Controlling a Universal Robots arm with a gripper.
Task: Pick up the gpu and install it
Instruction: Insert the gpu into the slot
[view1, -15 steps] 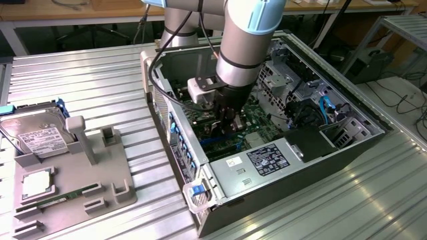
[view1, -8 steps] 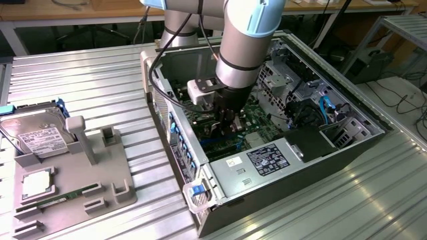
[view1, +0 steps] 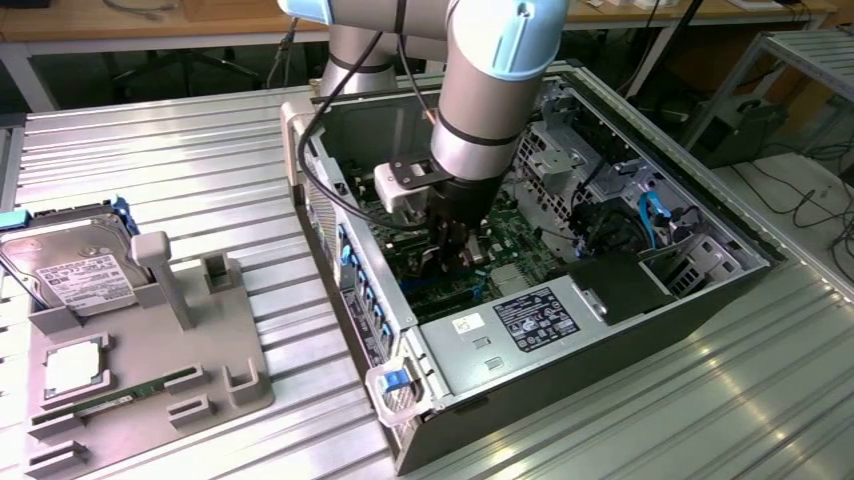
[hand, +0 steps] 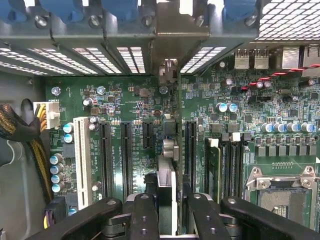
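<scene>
My gripper (view1: 451, 252) reaches down into the open computer case (view1: 350, 290), just above the green motherboard (view1: 514, 225). It is shut on the gpu (view1: 449, 268), which stands upright on edge between the fingers. In the wrist view the gpu (hand: 167, 172) appears edge-on as a thin dark card with its pale metal bracket (hand: 168, 70) against the case's rear slot openings. The gripper (hand: 167, 205) clamps it from both sides with black fingers (hand: 145, 212). The card's lower edge lies along the motherboard between two long black expansion slots (hand: 126, 150); whether it is seated in a slot I cannot tell.
A grey fixture tray (view1: 200, 360) at the exterior view's left holds a silver hard drive (view1: 74, 272) and a slim green memory stick (view1: 127, 392). In the case are the power supply (view1: 534, 318), cables (hand: 20, 130), an empty processor socket (hand: 282, 200) and drive bays (view1: 667, 250).
</scene>
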